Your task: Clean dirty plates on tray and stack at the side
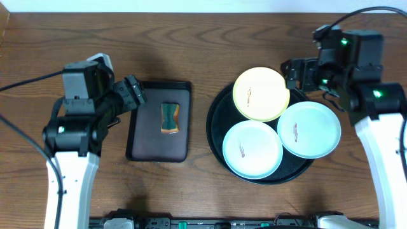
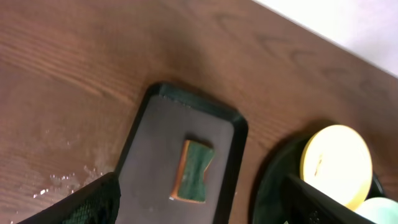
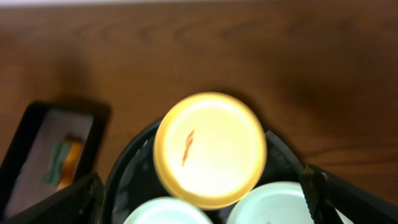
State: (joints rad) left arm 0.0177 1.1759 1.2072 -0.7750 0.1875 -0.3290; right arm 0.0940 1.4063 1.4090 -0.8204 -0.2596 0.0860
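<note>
We list three smeared plates (image 1: 261, 94) on the tray (image 1: 215, 124), awaiting wiping; left claw (image 1: 133, 94) and right claw (image 1: 294, 73) spread wide, empty.

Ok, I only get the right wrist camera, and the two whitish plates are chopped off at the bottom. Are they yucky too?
Observer: Yes. Overhead, the front mint-white plate and the right mint-white plate each have a small reddish-brown smear.
Operator: Is the right one all the way on the round tray?
Observer: No. Its right edge sticks out past the rim of the round tray.
Operator: And where's the other arm?
Observer: The left gripper is open, by the far left corner of the rectangular tray. It is not touching the sponge lying in it.
</note>
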